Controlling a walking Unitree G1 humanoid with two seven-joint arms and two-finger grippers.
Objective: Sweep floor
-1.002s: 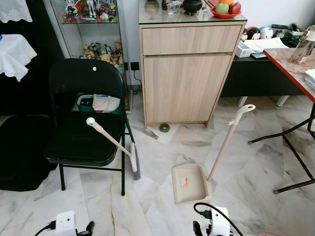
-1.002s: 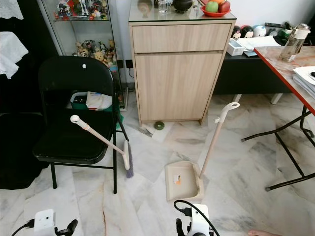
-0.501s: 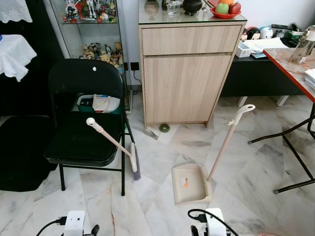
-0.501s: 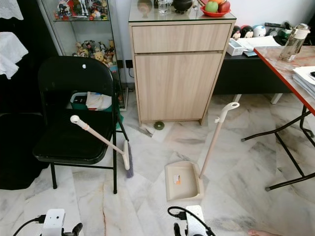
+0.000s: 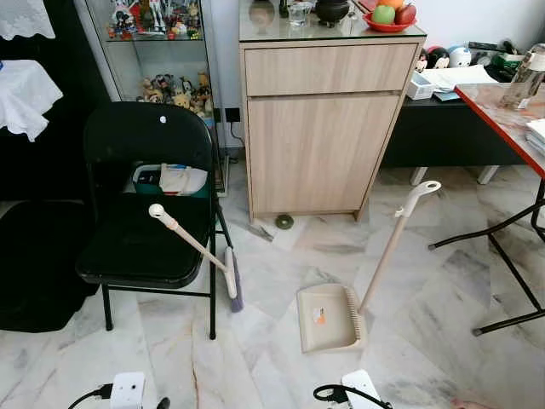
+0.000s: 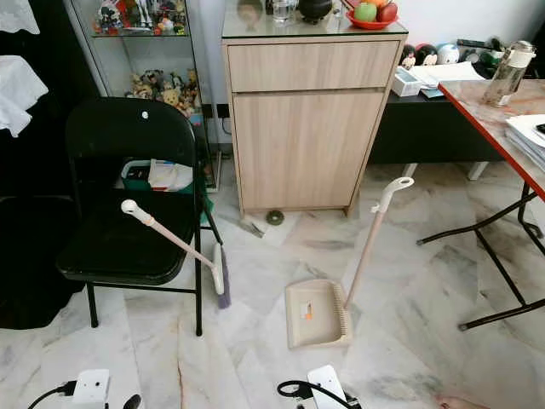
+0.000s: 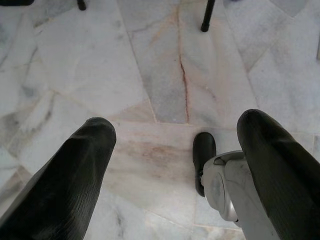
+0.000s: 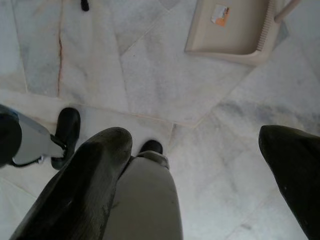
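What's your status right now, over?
Both grippers open, low over bare floor. Broom leaning on black chair, untouched. Dustpan ahead. Rubbish by cabinet. Chair legs crowd broom.

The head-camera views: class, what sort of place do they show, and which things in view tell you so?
Most likely a lived-in room of a home. A glass display case of figurines, a wooden cabinet bearing a fruit bowl, and a broom leaning on a folding chair beside a dustpan on marble floor.
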